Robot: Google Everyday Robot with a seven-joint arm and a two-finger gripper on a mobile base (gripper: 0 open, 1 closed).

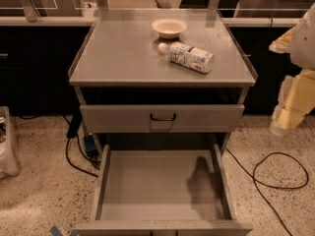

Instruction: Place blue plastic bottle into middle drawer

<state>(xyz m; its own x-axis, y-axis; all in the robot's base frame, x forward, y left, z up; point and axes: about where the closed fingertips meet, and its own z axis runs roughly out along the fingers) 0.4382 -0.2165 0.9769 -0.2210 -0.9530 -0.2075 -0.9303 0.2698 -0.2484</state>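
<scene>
The blue plastic bottle (187,56) lies on its side on the grey cabinet top (118,53), white cap pointing left, just in front of the cream bowl (169,27). The middle drawer (147,186) is pulled out wide below, an empty grey tray with low side walls. My gripper (288,109) hangs at the right edge of the view. It is beside the cabinet, well above the height of the closed drawer, well to the right of the bottle and touching nothing I can see.
A closed grey drawer front (123,119) with a small black handle (163,117) sits above the open drawer. Black cables (275,173) loop on the speckled floor at the right and at the left (74,151). A white bin (7,141) stands at the far left.
</scene>
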